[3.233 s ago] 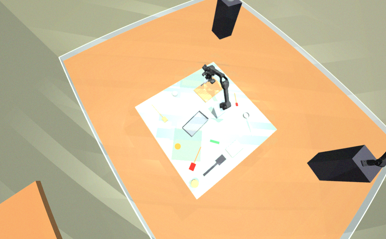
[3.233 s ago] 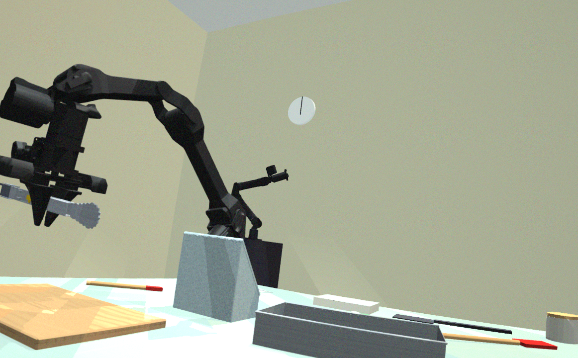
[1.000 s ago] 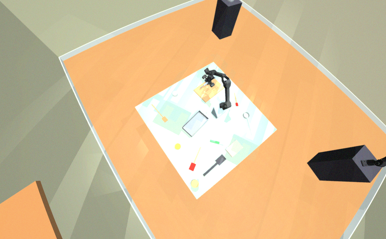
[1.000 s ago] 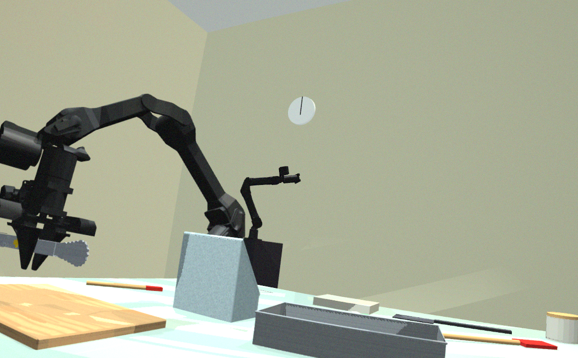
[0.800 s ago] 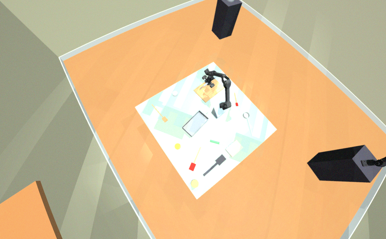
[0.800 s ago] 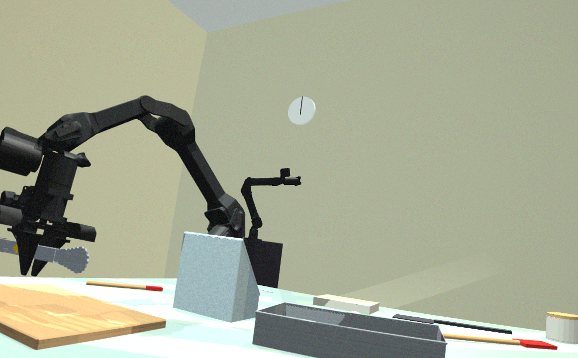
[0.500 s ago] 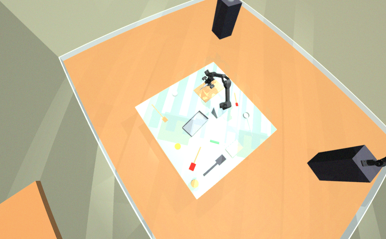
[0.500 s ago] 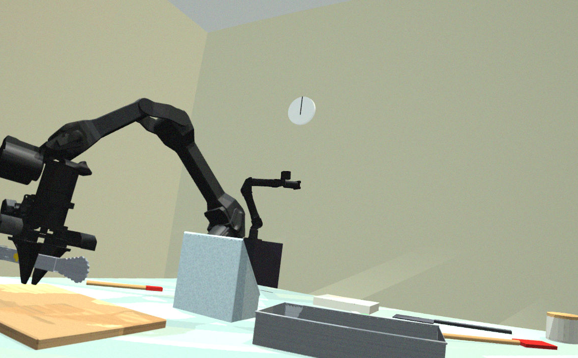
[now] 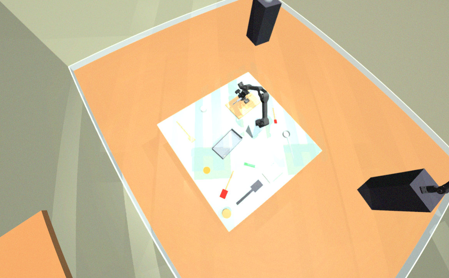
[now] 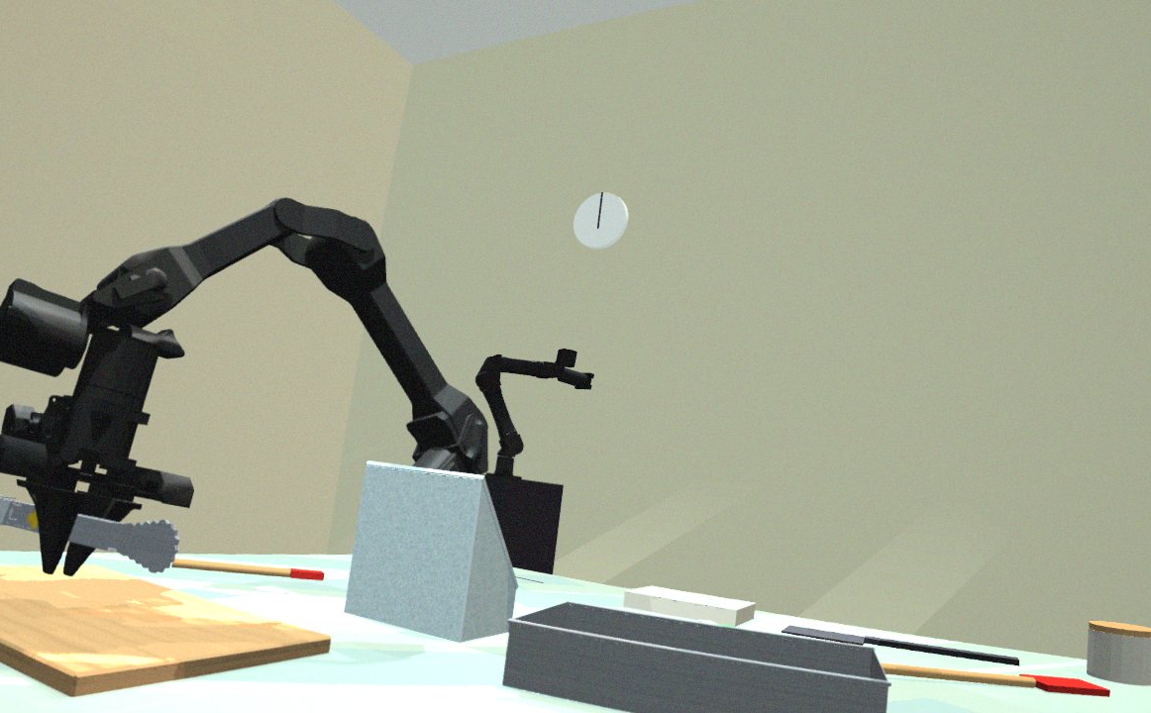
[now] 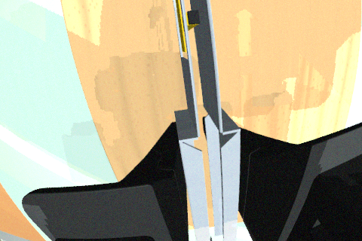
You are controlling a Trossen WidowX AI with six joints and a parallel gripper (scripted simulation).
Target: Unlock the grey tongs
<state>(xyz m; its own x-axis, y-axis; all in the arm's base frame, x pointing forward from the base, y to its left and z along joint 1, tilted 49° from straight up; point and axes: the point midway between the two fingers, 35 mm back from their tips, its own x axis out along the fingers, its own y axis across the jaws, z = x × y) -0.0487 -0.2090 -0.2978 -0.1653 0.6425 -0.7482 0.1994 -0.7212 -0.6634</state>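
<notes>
The gripper (image 10: 64, 567) is pinching the tongs (image 10: 74, 526), its two dark fingers pressed against the outer faces of the grey arms. In the side view the fingertips look to be right down at the board (image 10: 101, 625), at its far left part; whether they touch the wood I cannot tell. The tongs lie nearly level in the grip, just above the board, with the scalloped tip at 3 o'clock of the fingers and the squared hinge end sticking out at 9 o'clock. A small yellow piece shows on the tongs near the hinge end.

Looking down the wrist camera, the tongs (image 11: 201, 75) run away toward 12 o'clock over the board (image 11: 282, 25), the two arms close together with only a thin slit between them, and a yellow strip and a small dark block sit partway along.

From above, the gripper (image 9: 242, 97) hangs over the board (image 9: 243, 109), which lies at about 1 o'clock from the tin (image 9: 227, 143). In the side view the tin (image 10: 685, 664) sits low at 5 o'clock, well apart from the tongs, with a grey wedge (image 10: 429, 550) standing between it and the board. A red-tipped stick (image 10: 243, 568) lies on the table just beyond the board, at 3 o'clock of the tongs' tip.
</notes>
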